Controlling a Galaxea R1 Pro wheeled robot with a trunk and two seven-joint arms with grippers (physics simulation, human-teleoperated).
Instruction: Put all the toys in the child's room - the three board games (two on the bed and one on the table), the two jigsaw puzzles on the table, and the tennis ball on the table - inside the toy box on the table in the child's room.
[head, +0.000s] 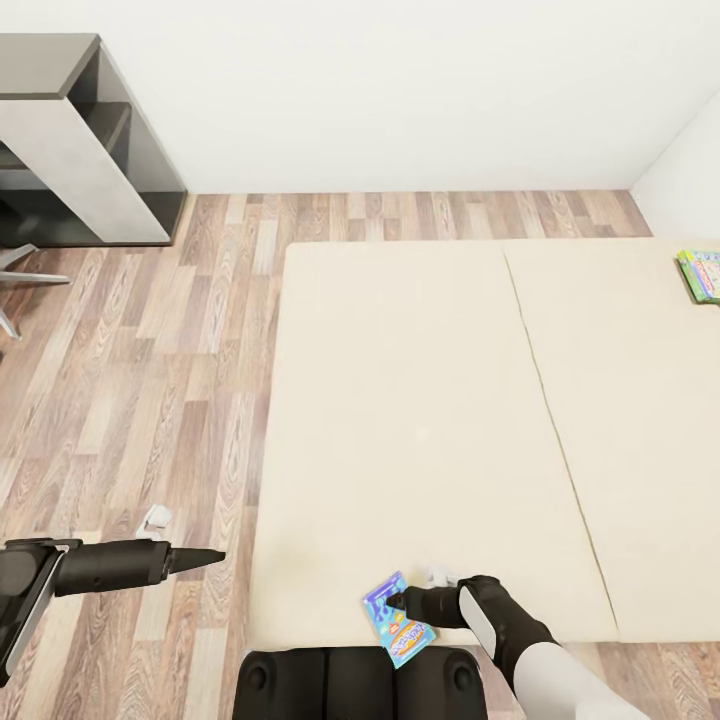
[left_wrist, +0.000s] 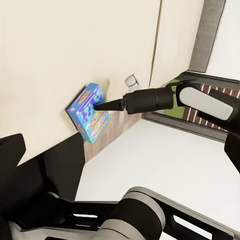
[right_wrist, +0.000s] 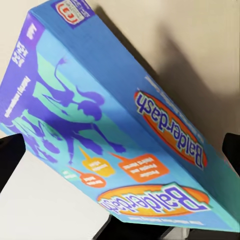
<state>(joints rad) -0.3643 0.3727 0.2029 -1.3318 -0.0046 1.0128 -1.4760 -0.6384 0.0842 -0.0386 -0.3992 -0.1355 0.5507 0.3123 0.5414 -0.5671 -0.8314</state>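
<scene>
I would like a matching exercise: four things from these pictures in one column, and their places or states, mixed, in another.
Things:
1. blue Balderdash board game box
2. green board game box
3. left gripper
4. grey shelf unit

Places or states:
A. far right edge of the beige bed
B. against the white wall
C. over the wooden floor
D. at the right gripper

Pairs: 1-D, 2-A, 3-C, 4-B

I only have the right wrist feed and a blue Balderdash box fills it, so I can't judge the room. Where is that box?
Observer: The blue board game is at the near edge of the bed, at the right gripper.
Operator: Any other game around?
Observer: Yes, a green board game lies on the bed's far right side.
Operator: And the left arm?
Observer: The left gripper is over the wooden floor, holding nothing.
</scene>
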